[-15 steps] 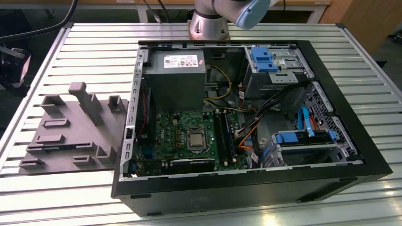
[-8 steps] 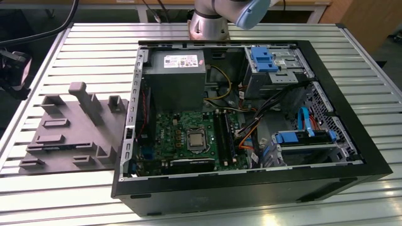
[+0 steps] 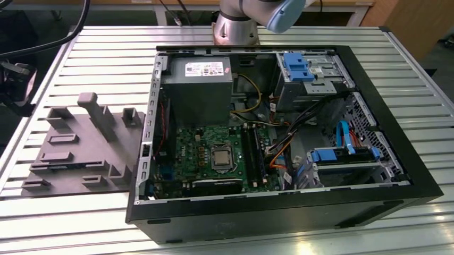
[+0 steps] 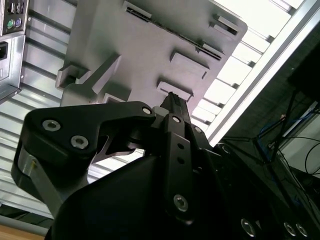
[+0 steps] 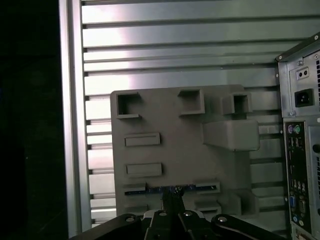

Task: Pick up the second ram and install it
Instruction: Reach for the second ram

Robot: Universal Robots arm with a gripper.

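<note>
End effector point(image 5: 172, 197), pressed together, is lined up over the second ram point(image 5: 140, 190), kept on edge in the grey holder point(image 5: 165, 120), presumably for easy pinching.

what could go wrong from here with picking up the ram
1. The second ram stands on edge in a narrow slot of the grey fixture, with the gripper at its middle. A slightly skewed pull could bind it there.
2. In the exterior view, orange cables lie beside the motherboard's memory slots, so the board might snag them going in.
</note>
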